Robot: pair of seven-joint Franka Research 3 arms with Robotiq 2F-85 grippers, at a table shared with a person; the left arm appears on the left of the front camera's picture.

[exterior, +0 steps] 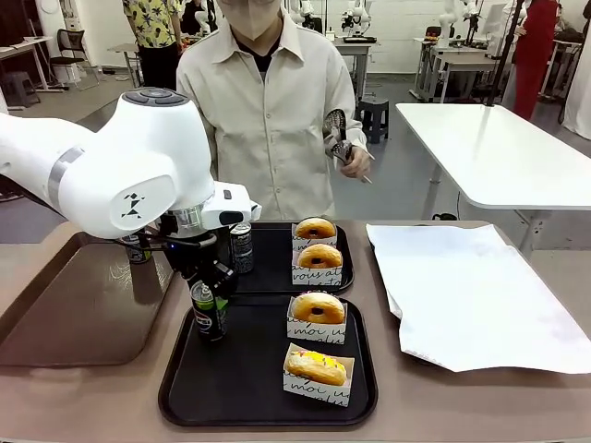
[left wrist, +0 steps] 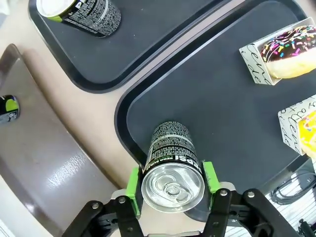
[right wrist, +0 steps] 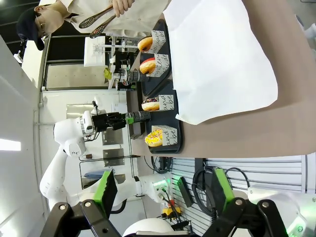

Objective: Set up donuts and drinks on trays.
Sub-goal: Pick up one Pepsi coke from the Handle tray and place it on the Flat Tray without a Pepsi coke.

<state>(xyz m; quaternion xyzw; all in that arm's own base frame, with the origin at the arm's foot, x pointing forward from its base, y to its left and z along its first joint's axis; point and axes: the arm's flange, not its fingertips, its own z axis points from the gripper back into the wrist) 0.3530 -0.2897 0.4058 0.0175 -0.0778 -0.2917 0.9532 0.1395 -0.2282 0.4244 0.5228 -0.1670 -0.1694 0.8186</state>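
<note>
Left arm (exterior: pixel 120 175) reaches in from the picture's left, wrist bent down over the left edge of the near black tray (exterior: pixel 240 388). Left gripper (left wrist: pixel 172 181) points down, green pads on both sides of an upright black can (left wrist: pixel 173 165); opening to release it, can base on the near tray by its left rim. Right gripper (right wrist: pixel 160 190) is off the table, aimed sideways, jaws apart, nothing between them.

Brown tray (exterior: pixel 83 305) lies at the table's left edge, one can (exterior: pixel 137 247) at its far side. White paper sheet (exterior: pixel 471 295) covers the table's right side.

Far black tray (exterior: pixel 277 277): one upright can (exterior: pixel 242 246) near its left side, two glazed donuts (exterior: pixel 316 229) (exterior: pixel 320 256) in white sleeves along its right edge. Near tray: one brown glazed donut (exterior: pixel 319 308) at the far right, one yellow-iced donut (exterior: pixel 317 366) at the near right corner.

Can between the left pads reads "PEPSI", white print on black, silver top with pull tab. Sleeves carry black script, partly legible: "mou". Left wrist view shows chocolate icing with sprinkles on one donut.

Person (exterior: pixel 268 101) stands at the far edge holding tongs (exterior: pixel 337 138).
</note>
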